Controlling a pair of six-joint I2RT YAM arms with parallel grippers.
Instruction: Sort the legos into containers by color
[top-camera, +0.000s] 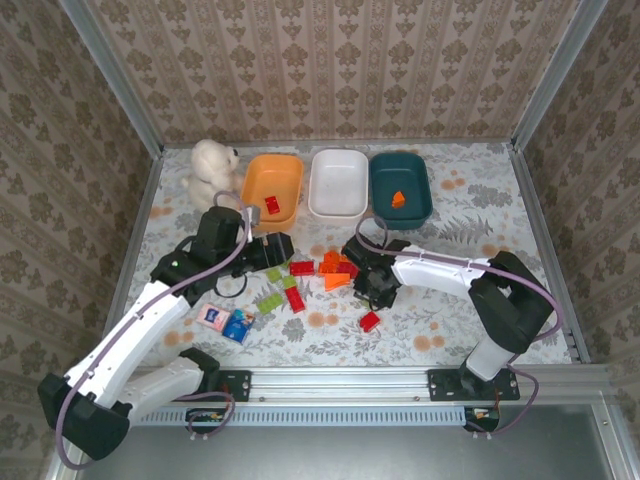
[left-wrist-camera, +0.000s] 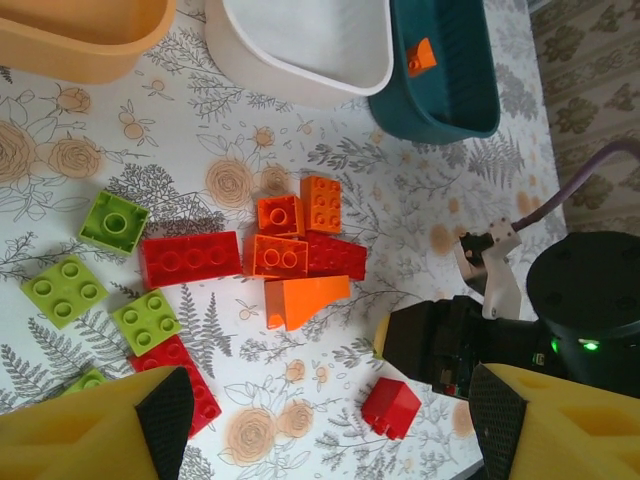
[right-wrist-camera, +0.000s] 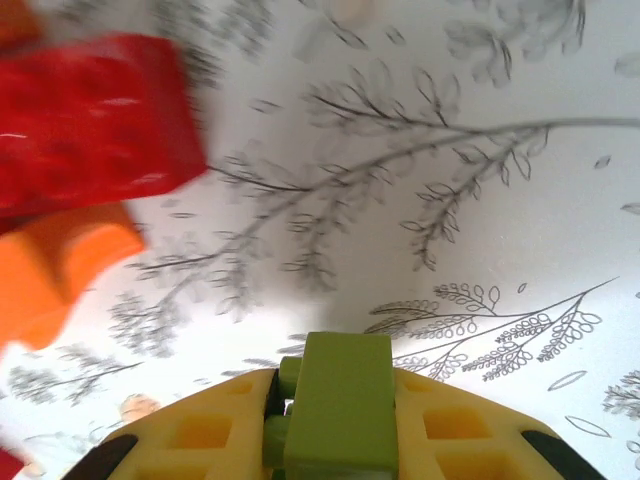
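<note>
My right gripper (right-wrist-camera: 336, 392) is shut on a lime green lego (right-wrist-camera: 340, 400) just above the table; from above it sits at the pile's right side (top-camera: 372, 284). Beside it lie a red lego (right-wrist-camera: 90, 120) and an orange wedge (right-wrist-camera: 55, 270). My left gripper (left-wrist-camera: 330, 432) hangs open over the pile, nothing between its fingers (left-wrist-camera: 165, 418). Below it are red (left-wrist-camera: 190, 259), orange (left-wrist-camera: 321, 203) and lime green legos (left-wrist-camera: 113, 221), plus a lone red one (left-wrist-camera: 390, 408). The orange tray (top-camera: 272, 180) holds a red lego (top-camera: 271, 204). The teal tray (top-camera: 400, 178) holds an orange one (top-camera: 398, 198). The white tray (top-camera: 338, 182) shows no brick.
A white plush toy (top-camera: 213, 168) sits left of the orange tray. Pink (top-camera: 211, 318) and blue packets (top-camera: 238, 325) lie near the front left. A metal rail (top-camera: 340, 380) runs along the near edge and patterned walls close in three sides.
</note>
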